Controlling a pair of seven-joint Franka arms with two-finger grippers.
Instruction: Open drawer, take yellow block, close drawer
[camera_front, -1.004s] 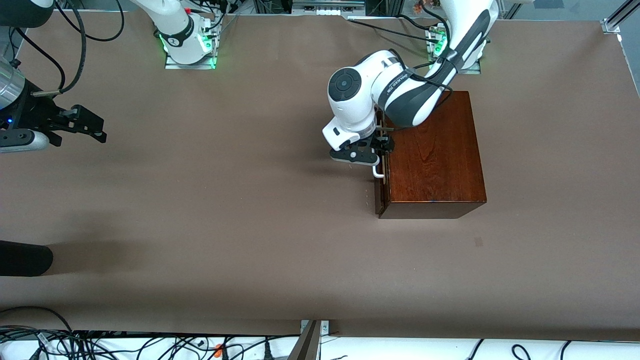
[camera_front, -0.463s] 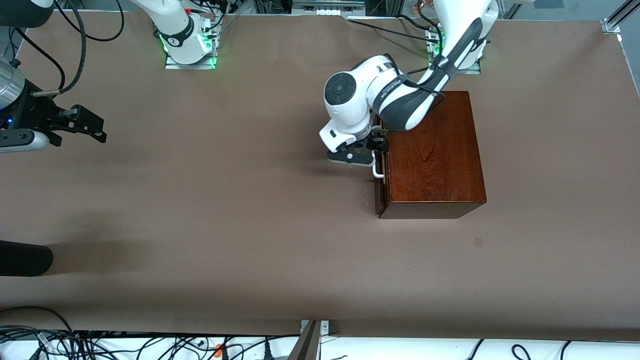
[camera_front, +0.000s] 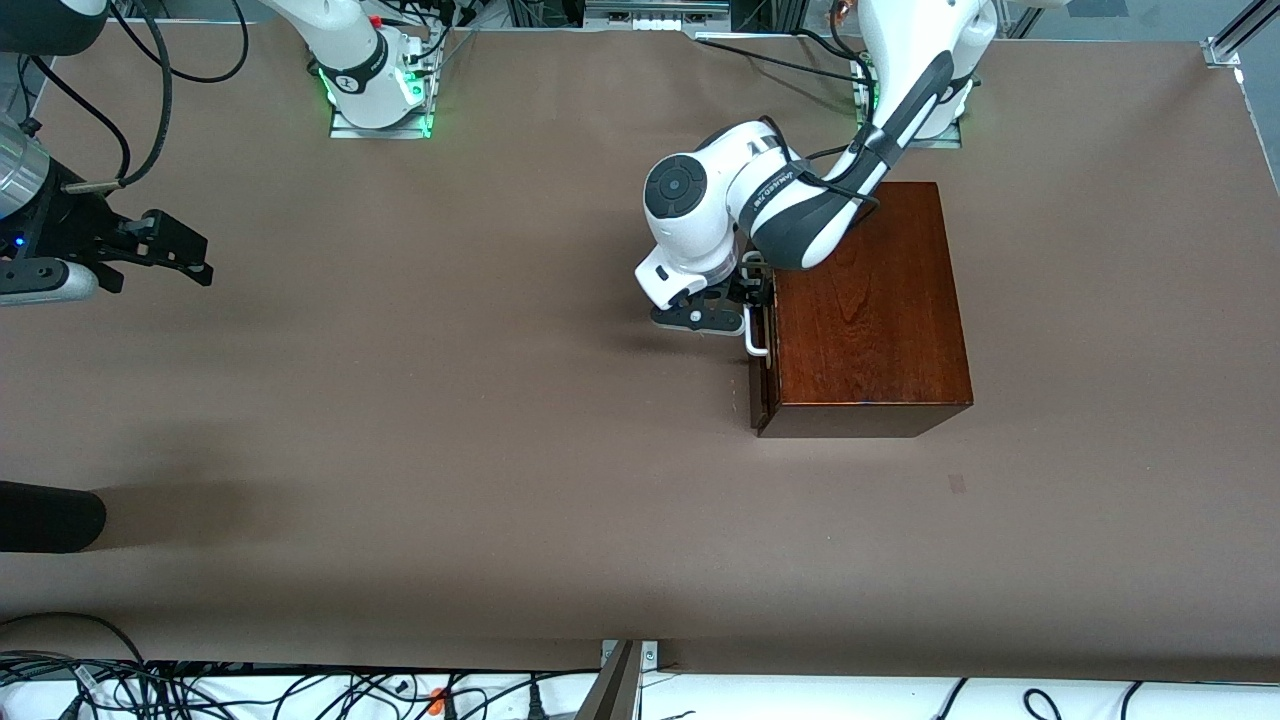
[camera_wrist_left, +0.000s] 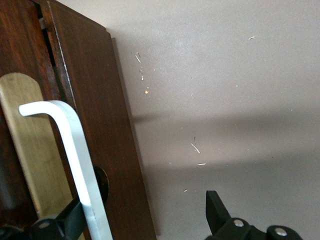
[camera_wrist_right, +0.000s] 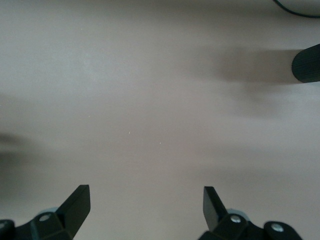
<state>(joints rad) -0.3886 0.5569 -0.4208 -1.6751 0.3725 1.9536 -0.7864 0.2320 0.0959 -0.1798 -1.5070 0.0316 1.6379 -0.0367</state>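
The dark reddish-brown wooden box (camera_front: 865, 310) stands toward the left arm's end of the table. Its drawer front (camera_front: 757, 385) sticks out a narrow gap from the box. The white U-shaped handle (camera_front: 757, 345) is on that front. My left gripper (camera_front: 748, 300) is open at the handle. In the left wrist view one finger (camera_wrist_left: 75, 212) is tucked by the white handle (camera_wrist_left: 75, 155) and the other finger (camera_wrist_left: 215, 202) hangs over bare table, with the drawer front (camera_wrist_left: 107, 125) between them. My right gripper (camera_front: 190, 250) is open and empty, waiting at the right arm's end (camera_wrist_right: 145, 195). The yellow block is hidden.
A black cylinder (camera_front: 50, 515) juts in at the table's edge at the right arm's end, nearer the front camera; it also shows in the right wrist view (camera_wrist_right: 307, 62). Cables (camera_front: 200, 690) lie along the near edge. Brown table (camera_front: 450, 400) spreads between the arms.
My left gripper and wrist have shifted slightly toward the right arm's end, at the handle. The drawer gap looks about the same. The right arm has not moved.
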